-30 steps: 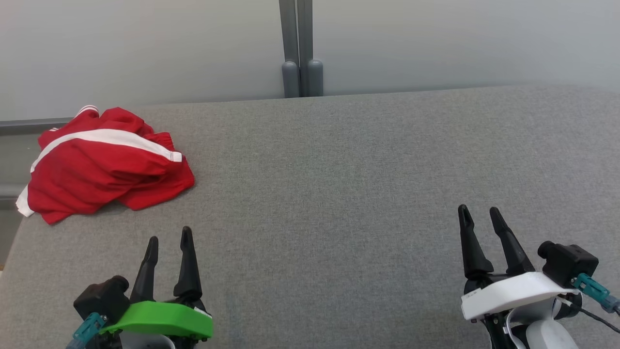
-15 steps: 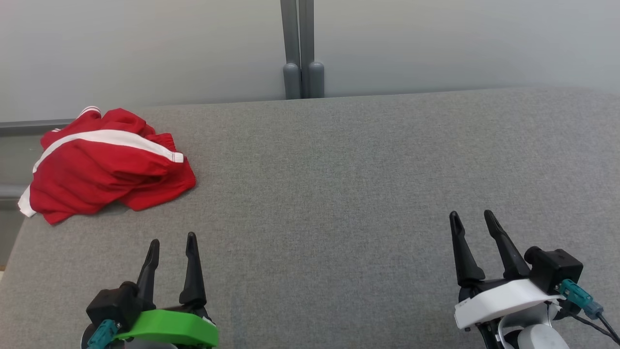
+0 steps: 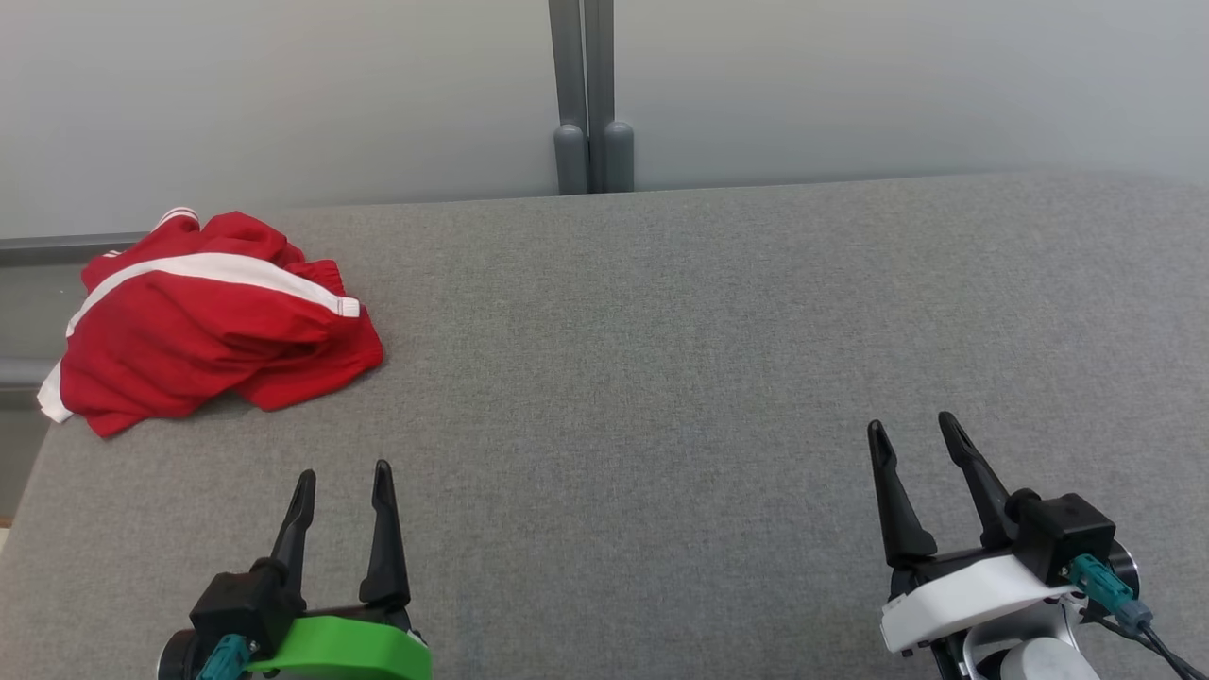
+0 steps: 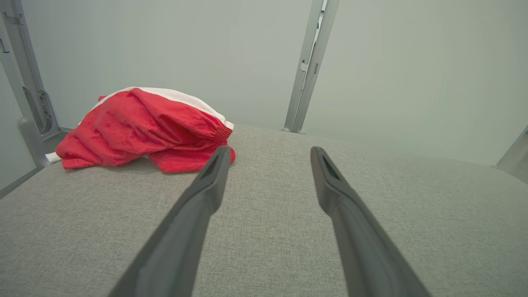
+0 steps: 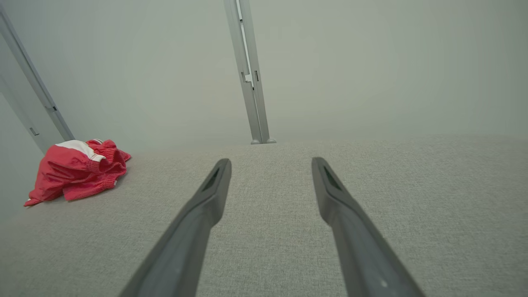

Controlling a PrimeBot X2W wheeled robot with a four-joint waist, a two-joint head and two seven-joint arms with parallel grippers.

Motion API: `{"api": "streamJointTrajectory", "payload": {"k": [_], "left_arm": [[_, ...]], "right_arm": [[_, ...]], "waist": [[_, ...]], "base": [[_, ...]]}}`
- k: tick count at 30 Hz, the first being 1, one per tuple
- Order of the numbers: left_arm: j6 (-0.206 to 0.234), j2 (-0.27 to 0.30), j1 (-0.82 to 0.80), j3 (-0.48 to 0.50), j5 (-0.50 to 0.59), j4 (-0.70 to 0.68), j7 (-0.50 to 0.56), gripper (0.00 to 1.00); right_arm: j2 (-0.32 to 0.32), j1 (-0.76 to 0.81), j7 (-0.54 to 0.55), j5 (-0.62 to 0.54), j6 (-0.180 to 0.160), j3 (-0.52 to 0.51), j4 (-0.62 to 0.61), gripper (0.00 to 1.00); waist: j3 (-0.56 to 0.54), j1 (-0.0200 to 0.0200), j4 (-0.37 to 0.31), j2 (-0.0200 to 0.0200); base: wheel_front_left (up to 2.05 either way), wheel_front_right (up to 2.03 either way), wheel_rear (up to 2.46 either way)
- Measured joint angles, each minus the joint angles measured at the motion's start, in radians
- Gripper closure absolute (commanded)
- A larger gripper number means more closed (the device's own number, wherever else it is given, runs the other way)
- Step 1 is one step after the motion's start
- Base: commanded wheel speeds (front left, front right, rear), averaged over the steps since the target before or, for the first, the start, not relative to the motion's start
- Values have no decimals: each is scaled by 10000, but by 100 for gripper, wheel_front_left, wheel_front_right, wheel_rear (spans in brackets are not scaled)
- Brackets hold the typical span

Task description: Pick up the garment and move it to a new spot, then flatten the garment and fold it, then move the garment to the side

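Observation:
A crumpled red garment [image 3: 212, 326] with a white stripe lies at the far left corner of the grey padded table [image 3: 661, 331]. Seen from the left wrist, the garment [image 4: 140, 128] bunches up ahead and to the left; from the right wrist the garment [image 5: 76, 169] is small at the far left. My left gripper [image 3: 343, 472] hovers open near the front left, well short of the garment. Open too, my right gripper [image 3: 914, 427] sits at the front right, far from the garment. Nothing is between either pair of fingers.
A pale wall with a grey upright post [image 3: 590, 94] stands behind the table. The table's left edge [image 3: 28, 453] runs just beside the garment, with a grey rail [image 3: 57, 247] past it. Bare grey cloth spreads between the grippers and to the right.
Both grippers have drawn back toward the bottom edge of the head view, the right one also shifting slightly left. The garment lies as before.

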Motion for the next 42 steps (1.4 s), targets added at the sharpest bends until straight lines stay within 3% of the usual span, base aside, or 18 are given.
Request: {"api": "streamJointTrajectory", "payload": {"k": [14,42], "left_arm": [[115,10,92,-88,805,0,-263,0],[79,12,90,-86,780,215,-263,0]], "right_arm": [[-10,37,-259,-953,2,17,-92,0],[-10,47,-267,-911,2,-107,-150,0]], "waist": [[7,0,14,0],[23,0,82,1]], "base": [[0,0,0],[0,0,0]]}}
